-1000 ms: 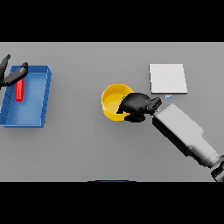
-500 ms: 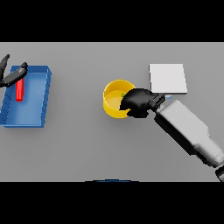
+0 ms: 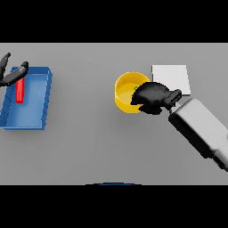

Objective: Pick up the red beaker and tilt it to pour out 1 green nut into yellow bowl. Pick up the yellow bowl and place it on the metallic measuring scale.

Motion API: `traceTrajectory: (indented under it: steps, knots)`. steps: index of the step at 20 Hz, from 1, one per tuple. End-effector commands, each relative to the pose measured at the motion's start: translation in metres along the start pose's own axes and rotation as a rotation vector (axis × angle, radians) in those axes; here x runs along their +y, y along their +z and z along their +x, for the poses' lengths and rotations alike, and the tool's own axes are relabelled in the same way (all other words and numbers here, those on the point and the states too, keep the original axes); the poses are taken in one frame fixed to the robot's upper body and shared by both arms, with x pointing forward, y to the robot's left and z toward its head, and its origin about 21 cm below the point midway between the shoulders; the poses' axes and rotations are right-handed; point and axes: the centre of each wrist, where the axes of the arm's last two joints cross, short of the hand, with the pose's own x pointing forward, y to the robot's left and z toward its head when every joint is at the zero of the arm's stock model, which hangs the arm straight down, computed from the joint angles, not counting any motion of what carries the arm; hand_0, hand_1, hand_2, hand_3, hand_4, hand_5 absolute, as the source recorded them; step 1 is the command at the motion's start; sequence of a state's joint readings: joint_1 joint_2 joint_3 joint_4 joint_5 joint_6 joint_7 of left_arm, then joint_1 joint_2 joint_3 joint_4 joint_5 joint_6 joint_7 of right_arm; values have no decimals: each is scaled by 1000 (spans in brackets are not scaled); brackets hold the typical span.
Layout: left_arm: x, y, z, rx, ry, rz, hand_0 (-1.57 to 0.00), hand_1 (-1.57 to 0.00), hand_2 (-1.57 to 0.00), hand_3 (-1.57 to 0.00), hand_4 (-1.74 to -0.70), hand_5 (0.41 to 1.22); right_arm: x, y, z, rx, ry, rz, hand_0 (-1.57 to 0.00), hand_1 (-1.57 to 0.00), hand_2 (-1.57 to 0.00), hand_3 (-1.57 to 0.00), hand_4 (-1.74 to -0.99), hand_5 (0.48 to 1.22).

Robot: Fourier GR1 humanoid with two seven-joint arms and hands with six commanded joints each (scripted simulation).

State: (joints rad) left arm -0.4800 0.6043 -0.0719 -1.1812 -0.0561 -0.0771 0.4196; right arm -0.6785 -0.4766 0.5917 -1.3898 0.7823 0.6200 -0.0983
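The right hand (image 3: 151, 97) hides the yellow bowl's (image 3: 124, 89) near rim; the left hand (image 3: 10, 75) is cut off.

Plain grey table (image 3: 89, 147) – flat, even light, no walls or windows visible

grey table (image 3: 89, 142), blue tray (image 3: 31, 113) at left

Matt yellow bowl (image 3: 124, 91) — matt table (image 3: 89, 142)
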Motion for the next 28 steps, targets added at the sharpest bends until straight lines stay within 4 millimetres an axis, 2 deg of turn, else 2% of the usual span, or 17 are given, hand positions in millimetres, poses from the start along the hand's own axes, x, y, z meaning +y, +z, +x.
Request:
traceTrajectory:
  steps: [1, 4, 7, 9, 10, 13, 17, 19, 21, 24, 28]
  knots:
    - [0, 1, 0, 1, 2, 1, 1, 1, 1, 1, -800, 704, 0, 1, -2, 31, -11, -13, -1520, -1567, -1520, -1179, -1740, 1219]
    - [-1, 3, 2, 15, 16, -6, 1, 1, 1, 1, -820, 717, -8, 12, -18, 100, -8, -48, -1545, -1569, -1487, -1183, -1740, 1220]
    - [1, 6, 1, 26, 21, 0, 1, 1, 1, 1, -834, 733, -15, 17, -41, 155, -8, -116, -1558, -1570, -1528, -1159, -1741, 1221]
    - [-1, 5, 6, 31, 26, -1, 1, 1, 1, 1, -840, 737, -15, 19, -56, 198, -11, -135, -1562, -1570, -1538, -1151, -1741, 1221]
    - [5, 6, 6, 31, 27, 7, 1, 1, 1, 1, -844, 739, -17, 22, -64, 222, -15, -142, -1564, -1571, -1542, -1153, -1741, 1221]
    - [0, 8, 5, 45, 23, 3, 1, 1, 1, 1, -852, 758, -15, 24, -86, 282, -39, -157, -1567, -1571, -1556, -1155, -1741, 1221]
    - [2, 12, 8, 59, 31, 5, 1, 1, 1, 1, -858, 768, -5, 25, -110, 346, -87, -163, -1570, -1571, -1533, -1159, -1741, 1221]
    - [4, 11, 9, 66, 22, 11, 1, 1, 1, 1, -865, 779, 7, 22, -120, 368, -110, -153, -1570, -1571, -1500, -1181, -1741, 1221]
    - [-3, 7, 12, 77, 25, 4, 1, 1, 1, 1, -864, 789, 13, 19, -127, 382, -118, -152, -1570, -1571, -1450, -1240, -1741, 1221]
    - [-1, 8, 9, 77, 11, 3, 1, 1, 1, 1, -858, 804, 26, 15, -131, 387, -147, -144, -1571, -1571, -1398, -1342, -1741, 1221]
    - [-2, 9, 11, 79, 14, -3, 1, 1, 1, 1, -851, 802, 31, 13, -137, 420, -163, -134, -1571, -1571, -1380, -1392, -1741, 1221]
